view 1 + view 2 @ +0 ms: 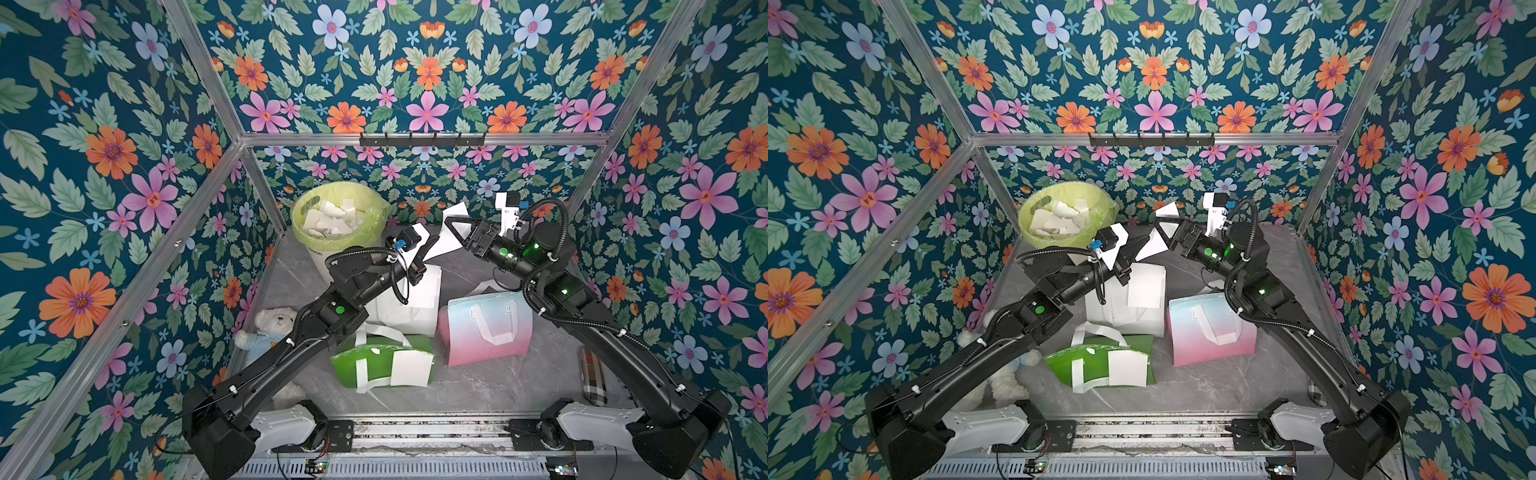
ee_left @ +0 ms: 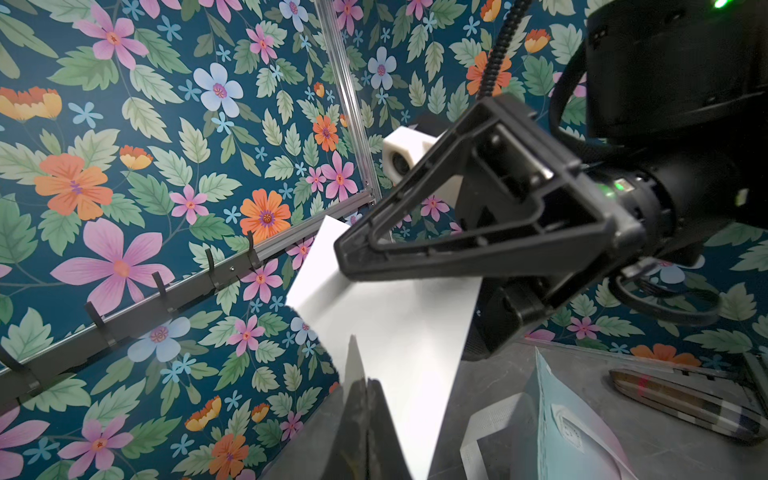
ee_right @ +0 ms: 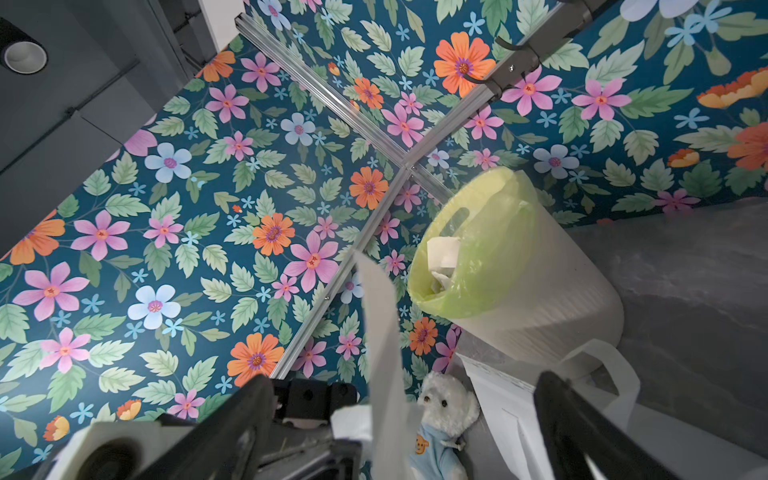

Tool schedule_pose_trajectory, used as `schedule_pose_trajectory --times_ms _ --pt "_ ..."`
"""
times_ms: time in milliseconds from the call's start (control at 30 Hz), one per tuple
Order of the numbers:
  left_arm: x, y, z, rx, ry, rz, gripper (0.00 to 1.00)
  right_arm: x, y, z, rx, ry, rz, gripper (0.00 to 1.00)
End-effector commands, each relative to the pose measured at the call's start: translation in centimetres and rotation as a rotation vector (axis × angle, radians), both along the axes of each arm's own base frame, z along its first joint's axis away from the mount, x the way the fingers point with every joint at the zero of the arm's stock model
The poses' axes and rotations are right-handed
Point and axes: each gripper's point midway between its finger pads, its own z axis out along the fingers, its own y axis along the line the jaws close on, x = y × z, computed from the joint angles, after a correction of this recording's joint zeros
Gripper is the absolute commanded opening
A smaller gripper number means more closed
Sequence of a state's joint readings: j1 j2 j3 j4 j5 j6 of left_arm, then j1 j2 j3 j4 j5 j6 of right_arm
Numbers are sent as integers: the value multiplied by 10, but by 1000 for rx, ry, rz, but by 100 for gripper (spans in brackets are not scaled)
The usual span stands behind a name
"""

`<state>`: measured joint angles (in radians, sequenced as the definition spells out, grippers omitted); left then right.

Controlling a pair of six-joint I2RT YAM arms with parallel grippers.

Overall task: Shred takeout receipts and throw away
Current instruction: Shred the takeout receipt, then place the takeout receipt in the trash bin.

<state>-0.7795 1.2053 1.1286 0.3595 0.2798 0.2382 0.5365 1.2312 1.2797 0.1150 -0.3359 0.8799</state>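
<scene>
Closest to its wrist lens, left gripper (image 2: pixel 360 386) is clamped on 1 receipt (image 2: pixel 395 324), aloft near the bin (image 1: pixel 380 210) at the surface's back-left corner. Right gripper (image 3: pixel 402 380) straddles it, jaws apart. Shredding step, apparently: next, right must pinch and pull away.

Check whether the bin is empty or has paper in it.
Not empty. The bin stands upright, and white paper scraps lie piled inside its green liner, visible in both top views.
</scene>
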Motion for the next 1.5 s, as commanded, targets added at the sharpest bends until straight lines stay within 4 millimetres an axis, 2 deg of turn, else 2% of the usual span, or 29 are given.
schedule_pose_trajectory --times_ms 0,33,67,100,133,167,233,300,400,500,600,667,767,900,1067,1167,1300,1367,1467 --pt "-3 0 4 -1 -25 -6 0 7 -1 3 20 -8 -30 82" --pt "-3 0 4 0 -28 -5 0 9 0 3 24 -7 -29 71" --pt "-3 -1 3 3 -30 -5 0 11 2 4 29 -8 -26 52" --pt "-3 0 4 1 -33 0 0 13 3 5 33 -10 -27 27" --pt "-3 0 5 -1 -38 2 0 15 3 5 35 -11 -34 7" --pt "-4 1 7 -7 -43 4 0 19 3 4 34 -3 -44 0" --pt "-7 4 12 -29 -62 7 0 27 1 -3 24 18 -80 0" --pt "-12 8 18 -63 -92 4 0 41 -2 -20 3 61 -138 0" --pt "-19 13 25 -100 -133 5 0 71 -13 -45 -7 131 -223 0" --pt "-25 20 34 -143 -171 14 0 97 -19 -60 42 183 -240 0" --pt "-25 24 42 -153 -175 32 0 108 -20 -56 24 151 -257 0" --pt "-17 26 45 -148 -146 70 0 106 -19 -44 12 79 -246 0" --pt "11 36 46 -129 -98 212 0 94 -19 -23 2 -34 -214 0" --pt "74 65 51 -130 33 356 0 71 -8 -9 -61 -147 -179 0" --pt "139 106 54 -191 150 514 0 55 17 1 -129 -235 -112 0" --pt "174 132 38 -221 235 579 0 52 30 5 -120 -265 -58 0" --pt "222 179 4 -286 397 660 0 50 51 6 -156 -295 -18 0" --pt "241 198 -16 -307 472 688 0 51 59 8 -156 -304 4 0" --pt "261 215 -41 -333 571 677 0 56 70 7 -145 -301 40 0"
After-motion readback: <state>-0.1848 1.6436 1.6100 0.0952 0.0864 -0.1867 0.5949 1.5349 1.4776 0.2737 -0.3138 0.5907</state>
